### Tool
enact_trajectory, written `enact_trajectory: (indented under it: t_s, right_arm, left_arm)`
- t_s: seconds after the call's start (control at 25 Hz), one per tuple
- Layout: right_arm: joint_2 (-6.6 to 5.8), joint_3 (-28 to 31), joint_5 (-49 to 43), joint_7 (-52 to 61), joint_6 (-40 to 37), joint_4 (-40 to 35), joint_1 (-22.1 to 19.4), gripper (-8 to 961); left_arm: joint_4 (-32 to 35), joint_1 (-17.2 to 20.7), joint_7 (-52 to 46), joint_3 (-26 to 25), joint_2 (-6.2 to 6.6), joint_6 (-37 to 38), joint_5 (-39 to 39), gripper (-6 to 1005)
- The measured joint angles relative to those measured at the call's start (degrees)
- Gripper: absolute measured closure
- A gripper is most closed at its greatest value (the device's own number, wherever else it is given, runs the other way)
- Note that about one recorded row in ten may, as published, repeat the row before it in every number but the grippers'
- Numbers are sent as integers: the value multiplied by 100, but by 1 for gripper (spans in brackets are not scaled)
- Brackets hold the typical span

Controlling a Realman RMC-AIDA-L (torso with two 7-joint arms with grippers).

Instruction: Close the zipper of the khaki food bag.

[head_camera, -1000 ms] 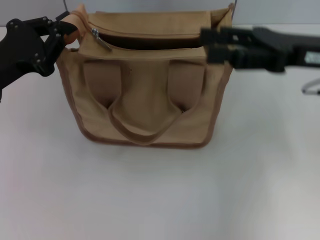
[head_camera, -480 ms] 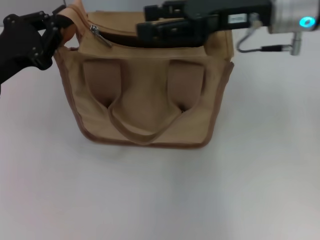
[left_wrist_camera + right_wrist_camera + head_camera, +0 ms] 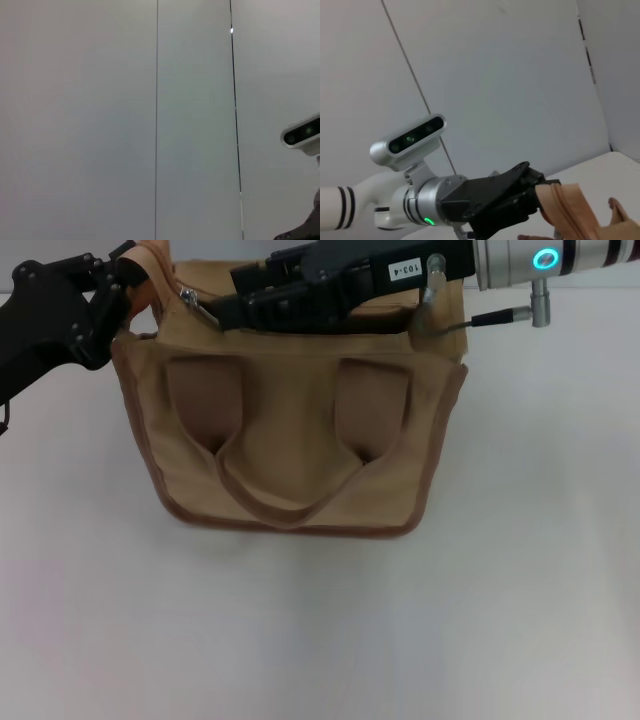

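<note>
From the head view, my left gripper (image 3: 128, 285) pinches the left top corner of the khaki food bag (image 3: 290, 430). My right gripper (image 3: 215, 310) lies along the zipper (image 3: 300, 328), tips beside its pull (image 3: 190, 302); they are spread. My right wrist view shows the left fingers (image 3: 530, 192) pressed onto that corner.

1. Light is bright, even and diffuse, falling from overhead; the white worktop (image 3: 330, 630) shows no glare.
2. The khaki food bag (image 3: 290, 440) casts only a faint, soft shadow along its base.
3. The head view is slightly soft throughout.
4. Both wrist views show evenly lit, pale grey walls.
</note>
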Motion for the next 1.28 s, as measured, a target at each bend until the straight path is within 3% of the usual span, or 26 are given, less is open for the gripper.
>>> enact_trajectory:
  t_s: [0.2, 0.4, 0.72, 1.08, 1.28]
  right_arm:
    - [64, -16, -252, 26, 186, 47, 129, 374]
    - [144, -141, -341, 44, 372, 28, 160, 648]
    - [229, -674, -346, 89, 964, -5, 177, 649]
    - [260, -689, -296, 91, 1047, 7, 229, 647]
    - [283, -791, -273, 284, 1143, 95, 297, 717]
  left_arm:
    - [-4, -4, 10, -3, 3, 0, 0, 970]
    - [-11, -12, 12, -3, 5, 1, 0, 969]
    - [-15, -12, 13, -2, 7, 55, 2, 967]
    - [-14, -16, -7, 18, 6, 88, 2, 965]
    - [-14, -39, -3, 39, -8, 126, 2, 964]
